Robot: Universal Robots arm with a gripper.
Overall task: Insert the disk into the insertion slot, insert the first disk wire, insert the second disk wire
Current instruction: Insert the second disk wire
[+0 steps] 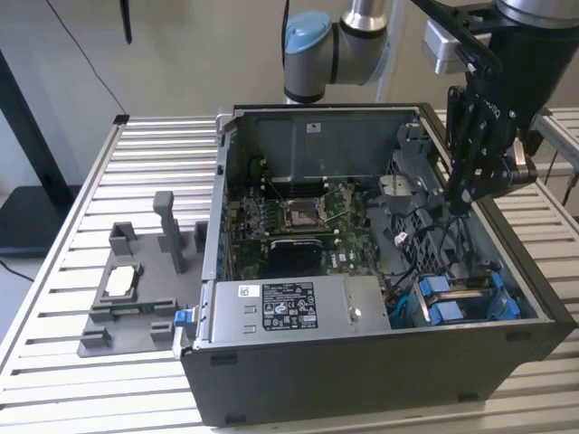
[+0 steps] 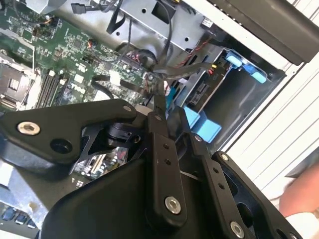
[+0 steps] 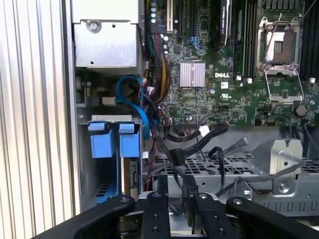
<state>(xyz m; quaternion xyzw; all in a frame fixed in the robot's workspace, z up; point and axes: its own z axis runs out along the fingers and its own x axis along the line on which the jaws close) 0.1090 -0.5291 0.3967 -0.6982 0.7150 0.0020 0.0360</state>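
The open computer case (image 1: 362, 380) lies on its side on the slatted table (image 1: 54, 380). It holds the motherboard (image 1: 308, 226), the silver power supply (image 1: 289, 307) and a grey drive cage in the corner below the gripper (image 1: 460, 201).

The disk (image 1: 463, 298) already sits in the insertion slot (image 3: 85, 149) of that cage, its bright blue carrier frame showing. In the exterior view it is lower than the gripper and apart from it. Its long axis runs along the case wall, with the end bearing the two blue tabs turned toward the power supply. In the first wrist view the tabs (image 3: 112, 144) stand side by side at the cage mouth, and a blue rail runs back from them toward the gripper (image 3: 175, 181).

A loop of blue cable (image 3: 132, 92) lies between the cage and the power supply. A tangle of black wires (image 3: 199, 144) lies just ahead of the gripper, over the perforated metal plate (image 3: 224, 164).

The gripper hangs inside the case, its tip (image 2: 167, 107) down among those black wires. I cannot tell how far open it is, nor whether it has hold of a wire.
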